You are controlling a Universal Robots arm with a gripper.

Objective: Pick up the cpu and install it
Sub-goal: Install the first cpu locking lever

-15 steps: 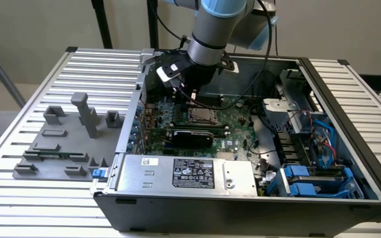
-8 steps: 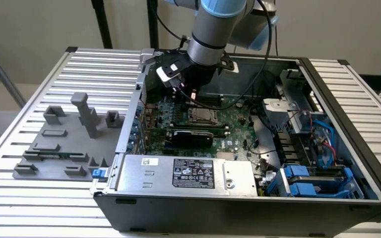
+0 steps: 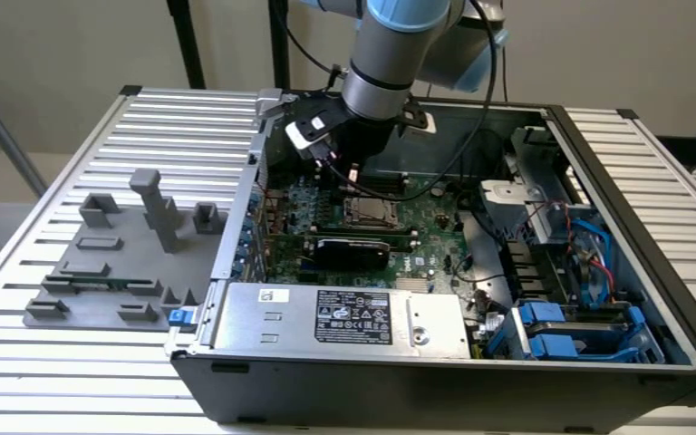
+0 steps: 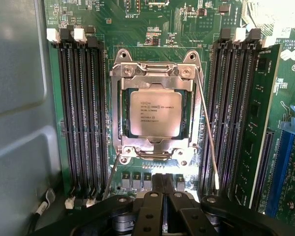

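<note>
The cpu [image 4: 155, 113], a silvery square chip with printed text, lies flat inside the metal socket frame [image 4: 154, 73] on the green motherboard [image 4: 187, 29]. In the exterior view the cpu [image 3: 366, 213] shows at the board's centre inside the open computer case. My gripper [image 4: 162, 183] hovers above the board just off one edge of the socket, apart from the chip. Its two black fingers [image 4: 156, 191] are pressed together, shut with nothing between them. The arm [image 3: 379, 82] reaches down into the case from the back.
Rows of black memory slots [image 4: 81, 113] [image 4: 226, 113] flank the socket. Thin wire levers [image 4: 206, 123] run beside the frame. A power supply [image 3: 342, 315] and blue drive bays [image 3: 565, 331] sit in the case. Grey fixture blocks [image 3: 119, 263] stand on the slatted table at the exterior view's left.
</note>
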